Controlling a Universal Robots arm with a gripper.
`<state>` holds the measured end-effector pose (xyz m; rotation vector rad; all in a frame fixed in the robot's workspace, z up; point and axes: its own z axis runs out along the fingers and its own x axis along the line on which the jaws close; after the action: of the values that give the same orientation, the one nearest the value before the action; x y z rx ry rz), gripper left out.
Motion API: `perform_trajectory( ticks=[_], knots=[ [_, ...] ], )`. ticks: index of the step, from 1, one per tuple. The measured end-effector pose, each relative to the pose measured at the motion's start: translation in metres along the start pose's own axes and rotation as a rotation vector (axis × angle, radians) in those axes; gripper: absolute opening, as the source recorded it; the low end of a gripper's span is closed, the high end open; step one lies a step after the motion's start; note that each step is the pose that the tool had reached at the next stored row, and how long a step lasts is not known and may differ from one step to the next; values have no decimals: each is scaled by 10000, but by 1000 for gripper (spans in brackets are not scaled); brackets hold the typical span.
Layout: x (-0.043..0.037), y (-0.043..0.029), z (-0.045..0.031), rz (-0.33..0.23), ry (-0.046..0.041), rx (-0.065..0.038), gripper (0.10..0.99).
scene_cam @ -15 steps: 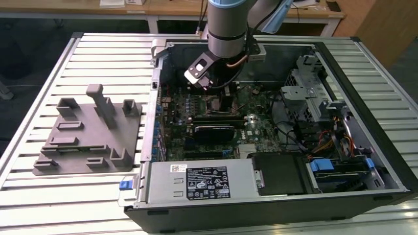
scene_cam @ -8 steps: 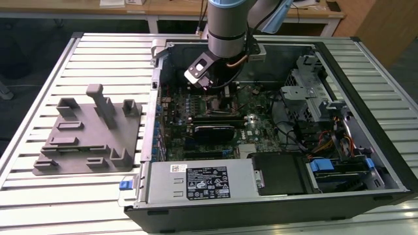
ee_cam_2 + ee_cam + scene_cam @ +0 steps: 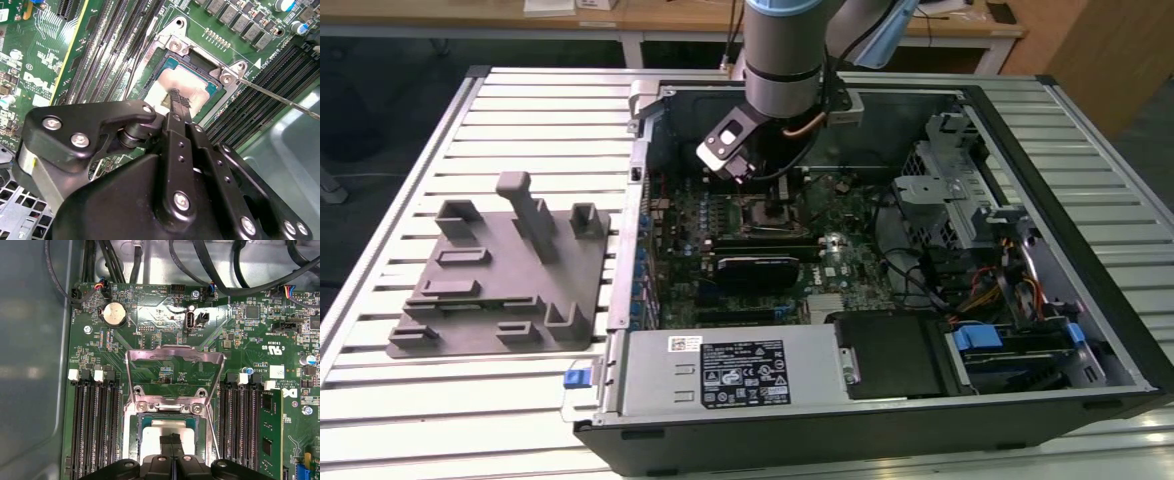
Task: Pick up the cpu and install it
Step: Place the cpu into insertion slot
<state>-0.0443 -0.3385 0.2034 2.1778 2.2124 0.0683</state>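
In both wrist views the gripper [image 3: 177,102] [image 3: 171,440] has its two fingers pressed together with nothing clamped between them. The tips sit right over the silvery top of the cpu [image 3: 192,82] [image 3: 150,436]; whether they touch it or hang just above it cannot be told.

The cpu lies flat inside the socket [image 3: 200,59], its green edge parallel to the socket frame, so the carrying and placing part of the job looks done. The chip is not locked in. In the first wrist view the load plate [image 3: 172,356] stands raised beyond the chip instead of folded over it, and in the second wrist view the thin retention lever [image 3: 280,97] sticks out free to the side. Judged from that, closing the plate and latching the lever are left.

Around the socket the motherboard [image 3: 250,340] shows its memory slots [image 3: 95,430] on both sides. In the exterior view the arm [image 3: 781,50] reaches down into the open computer case [image 3: 720,430], and the grey holder block [image 3: 494,290] stands on the slatted surface [image 3: 454,420] beside the case, on the exterior view's left
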Motion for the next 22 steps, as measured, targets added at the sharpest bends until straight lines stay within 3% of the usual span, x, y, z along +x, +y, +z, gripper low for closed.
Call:
perform_trajectory(
  ticks=[8, 14, 22],
  knots=[
    [0, -6, 13, 23, -2, 1, 106],
    [-1, -11, 39, 672, -41, -1, 106],
    [-1, -13, 47, 718, -40, -1, 106]
  ],
)
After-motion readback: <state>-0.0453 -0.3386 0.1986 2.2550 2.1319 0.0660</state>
